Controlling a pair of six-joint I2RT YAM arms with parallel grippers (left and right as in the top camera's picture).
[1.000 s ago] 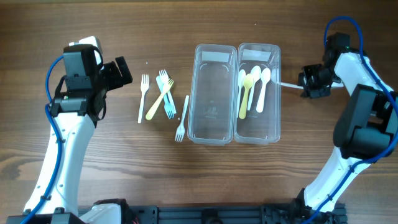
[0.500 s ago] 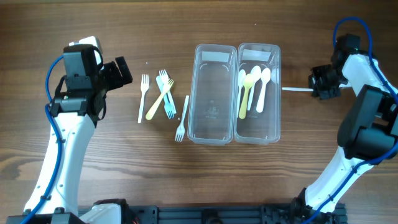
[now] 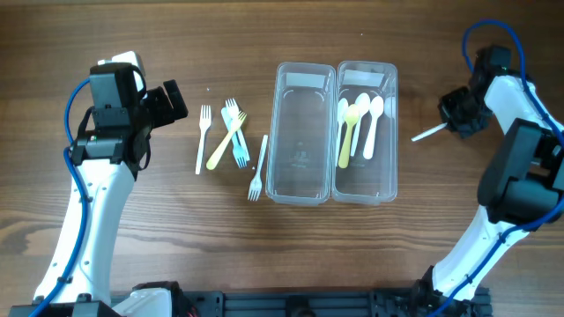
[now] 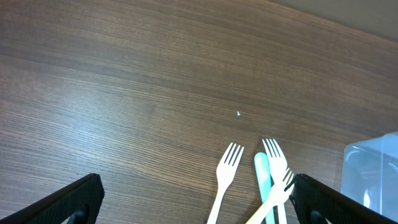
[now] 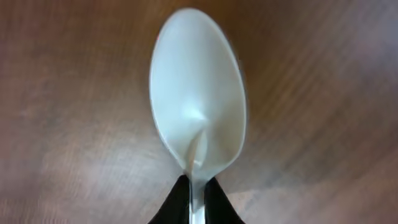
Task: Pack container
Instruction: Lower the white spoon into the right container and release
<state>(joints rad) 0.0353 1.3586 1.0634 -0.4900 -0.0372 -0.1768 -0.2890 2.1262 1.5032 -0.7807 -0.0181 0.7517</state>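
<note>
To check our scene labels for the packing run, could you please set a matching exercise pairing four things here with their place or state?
Things:
1. yellow spoon
2. yellow fork
3. left trough
4. right gripper

Places or states:
A. empty
B. shut on white spoon
C. on the table
D. in right trough

Pairs: 1-D, 2-C, 3-A, 4-B

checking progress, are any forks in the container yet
No, the forks all lie on the table left of the container, whose right trough holds only spoons.
</note>
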